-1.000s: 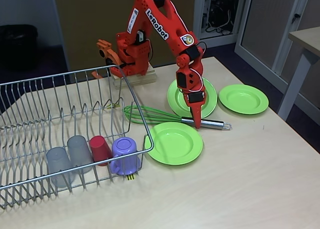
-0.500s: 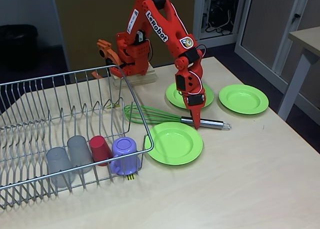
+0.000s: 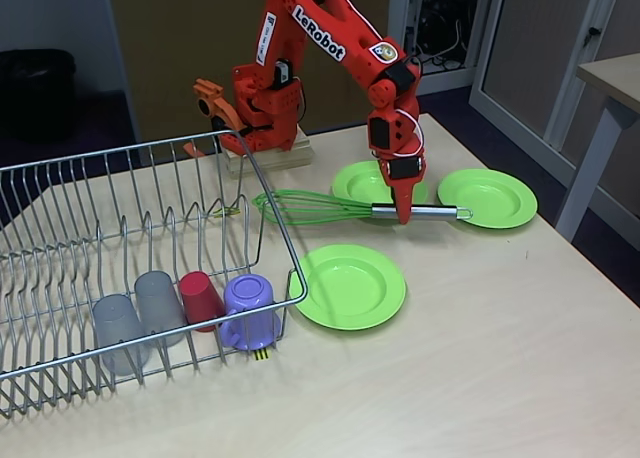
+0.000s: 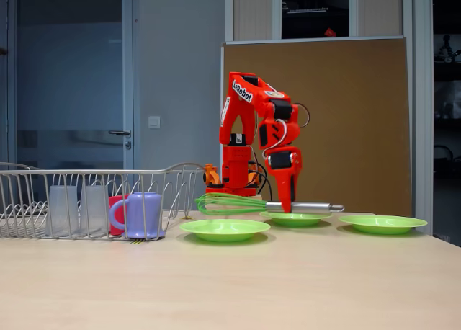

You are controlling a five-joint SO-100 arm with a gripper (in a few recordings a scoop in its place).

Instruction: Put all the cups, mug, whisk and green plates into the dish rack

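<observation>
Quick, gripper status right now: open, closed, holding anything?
Gripper: closed on the whisk's steel handle, holding it level and lifted clear of the table; the low side view shows it above the green plates.

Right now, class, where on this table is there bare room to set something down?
The near table in front of the closest green plate and dish rack is bare. It is crowded behind, where the gripper holds the whisk by two more plates.
</observation>
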